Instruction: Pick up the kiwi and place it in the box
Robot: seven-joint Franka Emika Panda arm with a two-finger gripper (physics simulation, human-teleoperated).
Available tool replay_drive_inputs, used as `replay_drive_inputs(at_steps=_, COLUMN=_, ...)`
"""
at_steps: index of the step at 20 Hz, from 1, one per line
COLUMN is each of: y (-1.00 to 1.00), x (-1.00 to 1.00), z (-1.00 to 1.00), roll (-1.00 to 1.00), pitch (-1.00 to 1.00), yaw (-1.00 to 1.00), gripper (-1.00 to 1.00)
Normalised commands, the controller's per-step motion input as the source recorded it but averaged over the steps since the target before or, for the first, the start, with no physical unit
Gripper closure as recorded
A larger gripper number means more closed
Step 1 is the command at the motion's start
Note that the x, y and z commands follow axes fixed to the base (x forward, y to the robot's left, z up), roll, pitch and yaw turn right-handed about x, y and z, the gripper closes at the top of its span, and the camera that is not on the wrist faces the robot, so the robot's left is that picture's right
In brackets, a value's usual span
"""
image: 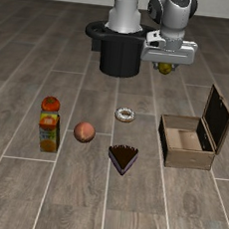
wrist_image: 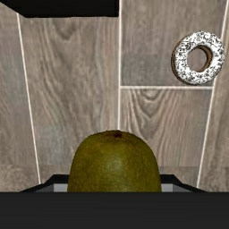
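Carrying stage of the pick-and-place. The kiwi hangs in the air close to the arm, high above the floor. The jaws are closed onto its two sides and stand as far apart as the fruit is wide. In the wrist view the kiwi bulges up between the fingertips, with the donut on the planks beyond. The box lies well apart, toward the exterior view's right, with its lid raised. Probable hazards: the round fruit is pinched on a narrow band, so a quick swing could slip it out short of the box, perhaps near the donut. A low approach could knock it against the lid or a wall, and an off-centre release could bounce it off the rim.
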Motion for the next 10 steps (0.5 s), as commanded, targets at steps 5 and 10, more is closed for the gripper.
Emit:
replay_drive_inputs(at_steps=5, y=0.8, x=0.2, z=0.0, roll=0.0, pitch=0.0, yaw=0.0, gripper=1.0)
replay_drive_inputs(at_steps=10, y=0.0, x=1.0, z=0.0, roll=0.0, pitch=0.0, yaw=0.0, gripper=1.0)
